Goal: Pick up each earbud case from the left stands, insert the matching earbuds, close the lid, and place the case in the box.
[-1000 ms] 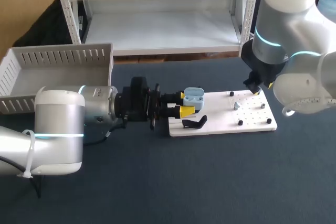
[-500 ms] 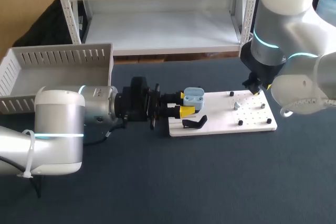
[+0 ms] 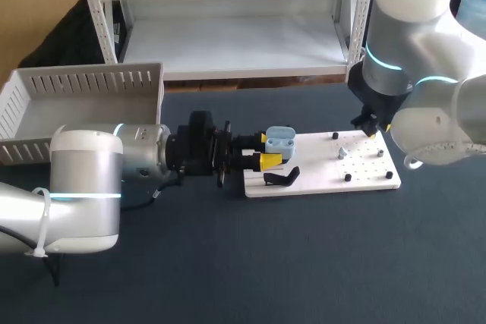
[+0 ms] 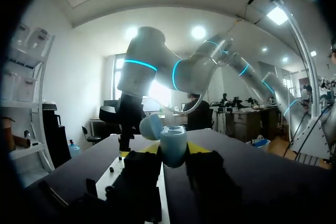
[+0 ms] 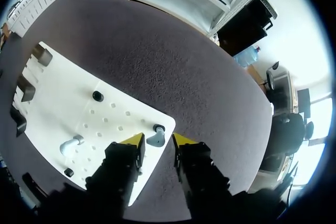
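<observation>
My left gripper (image 3: 269,149) is shut on a light blue earbud case (image 3: 279,140), holding it over the left end of the white board (image 3: 319,168) with its lid open. In the left wrist view the case (image 4: 173,149) sits between the fingers of the left gripper (image 4: 173,155), its lid (image 4: 151,126) tipped back. My right gripper (image 3: 371,128) hangs over the board's back right corner. In the right wrist view a grey-blue earbud (image 5: 156,139) lies between the yellow tips of the right gripper (image 5: 157,140), which stand open just beside it. A second earbud (image 5: 71,144) lies further along the board.
A black stand (image 3: 282,178) sits at the board's front left, and small black pegs (image 3: 347,177) dot the board. A pale slatted box (image 3: 83,85) stands at the back left of the dark table.
The right gripper's fingers have drawn closer together, and the arm has shifted slightly. The left arm and the case have not moved.
</observation>
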Robot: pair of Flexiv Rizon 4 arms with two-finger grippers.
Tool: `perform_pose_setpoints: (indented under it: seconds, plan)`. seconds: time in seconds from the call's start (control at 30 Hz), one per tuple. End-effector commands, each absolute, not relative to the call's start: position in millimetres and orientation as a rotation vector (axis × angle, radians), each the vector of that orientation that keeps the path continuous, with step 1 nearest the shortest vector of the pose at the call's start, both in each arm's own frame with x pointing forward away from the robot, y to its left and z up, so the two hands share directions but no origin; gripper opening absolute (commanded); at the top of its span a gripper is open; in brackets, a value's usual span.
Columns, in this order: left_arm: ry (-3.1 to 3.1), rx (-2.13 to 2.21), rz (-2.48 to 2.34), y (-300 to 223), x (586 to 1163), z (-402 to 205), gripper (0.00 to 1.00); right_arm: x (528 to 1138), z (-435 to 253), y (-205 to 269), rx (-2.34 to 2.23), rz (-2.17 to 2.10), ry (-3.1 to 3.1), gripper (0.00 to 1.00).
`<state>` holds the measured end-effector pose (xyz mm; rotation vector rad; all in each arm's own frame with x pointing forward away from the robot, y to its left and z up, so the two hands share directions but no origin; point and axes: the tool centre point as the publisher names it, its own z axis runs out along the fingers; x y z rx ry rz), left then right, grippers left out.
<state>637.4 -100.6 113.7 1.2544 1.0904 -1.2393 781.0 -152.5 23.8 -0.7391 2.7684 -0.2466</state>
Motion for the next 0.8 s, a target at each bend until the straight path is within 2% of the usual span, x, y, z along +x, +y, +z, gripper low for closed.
perform_pose_setpoints:
  seconds: [0.03, 0.17, 0.23, 0.8]
  plan:
    - [1.088, 1.253, -1.24, -100.7, 638.0, 113.0, 0.0, 782.7, 21.8, -151.7, -0.737, -0.249, 2.772, 0.26]
    - [1.088, 1.253, -1.24, -100.7, 638.0, 113.0, 0.0, 782.7, 21.2, -151.7, -0.738, -0.25, 2.772, 0.05]
    - [1.088, 1.253, -1.24, -100.7, 638.0, 113.0, 0.0, 782.6, 21.1, -151.6, -0.739, -0.25, 2.772, 0.0]
    - [1.088, 1.253, -1.24, -100.7, 638.0, 113.0, 0.0, 759.7, 56.2, -155.3, -0.744, -0.256, 2.711, 0.0]
